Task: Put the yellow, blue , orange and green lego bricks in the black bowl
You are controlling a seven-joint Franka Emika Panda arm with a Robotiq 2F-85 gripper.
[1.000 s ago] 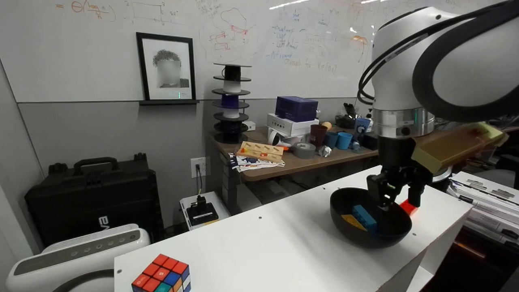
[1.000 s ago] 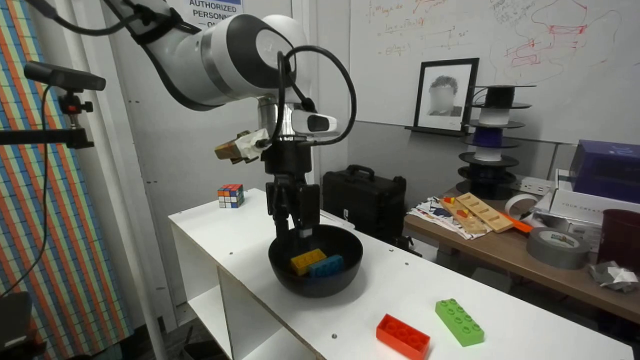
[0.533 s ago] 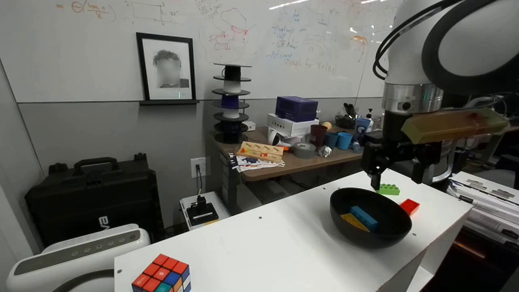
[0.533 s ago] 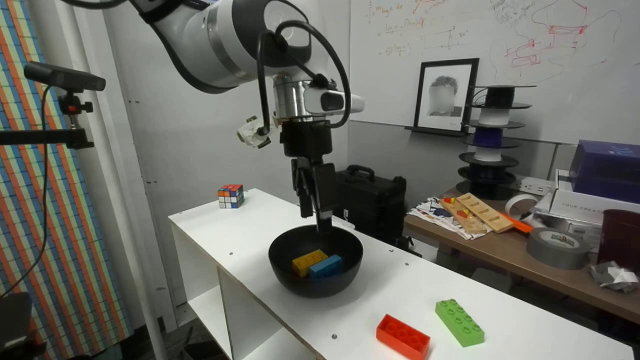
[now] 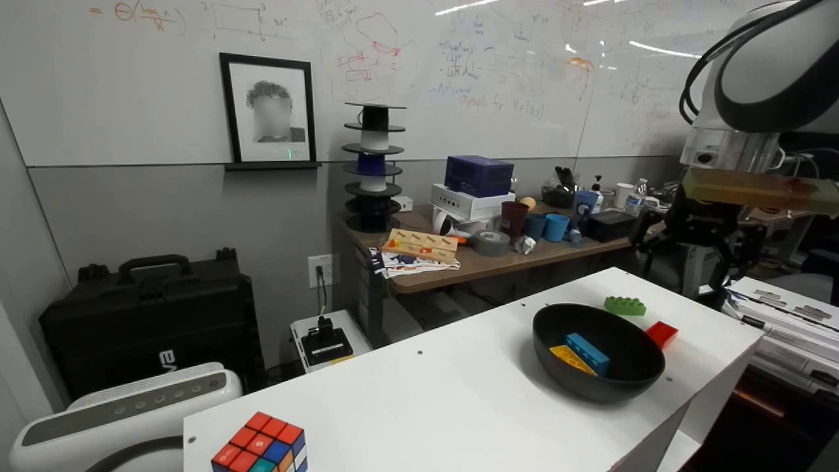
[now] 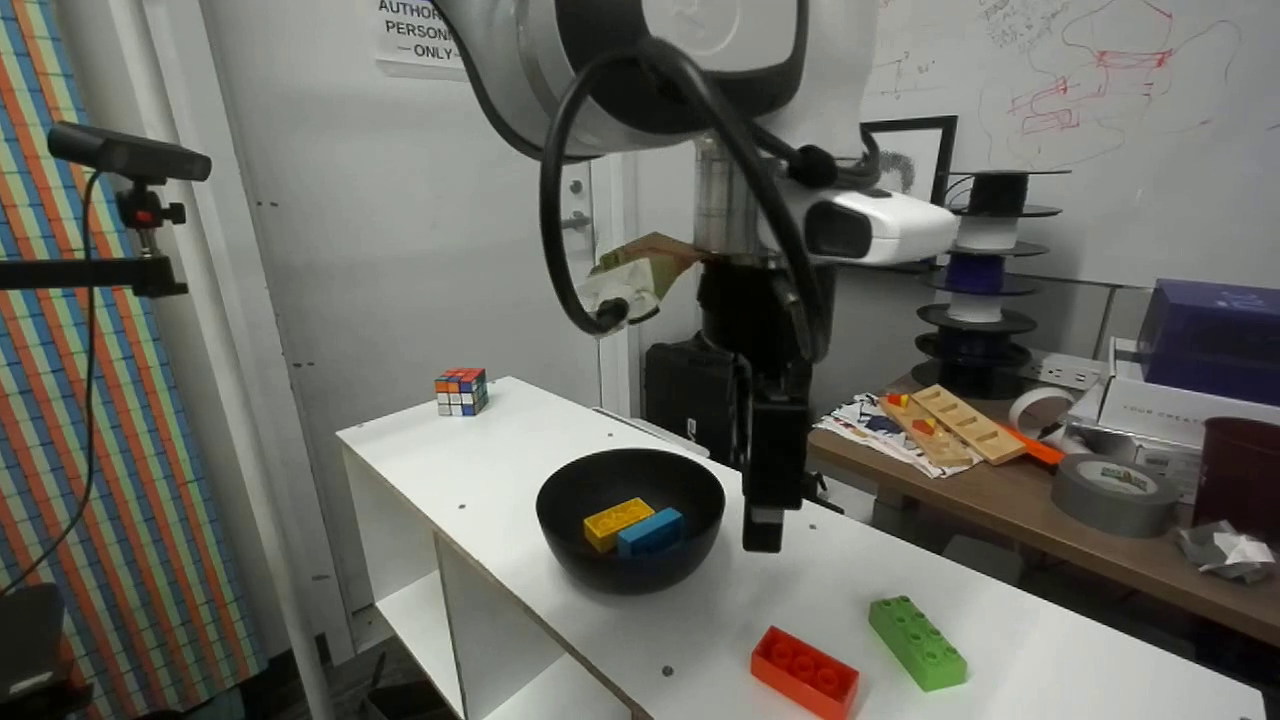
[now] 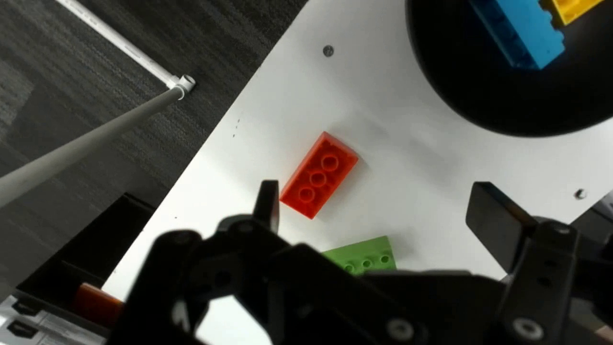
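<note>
The black bowl (image 5: 590, 388) stands on the white shelf top, and it also shows in an exterior view (image 6: 630, 572) and the wrist view (image 7: 517, 112). The yellow brick (image 6: 617, 524) and the blue brick (image 6: 652, 534) lie side by side inside it. The orange-red brick (image 7: 318, 177) lies beside the bowl with its hollow side up. The green brick (image 6: 918, 642) lies near it, studs up; in the wrist view the gripper hides part of it. My gripper (image 7: 380, 211) is open and empty, raised above the shelf top. In an exterior view (image 6: 765, 530) it hangs between bowl and green brick.
A multicoloured puzzle cube (image 6: 461, 392) stands at the far end of the white shelf top (image 5: 419, 413). A brown desk (image 5: 485, 267) with tape, cups and boxes stands behind it. A camera on a stand (image 6: 130, 152) is beside the shelf.
My gripper has risen out of the bowl and moved away from it toward the green and orange-red bricks. Its fingers look wider apart. The blue and yellow bricks stay in the bowl.
</note>
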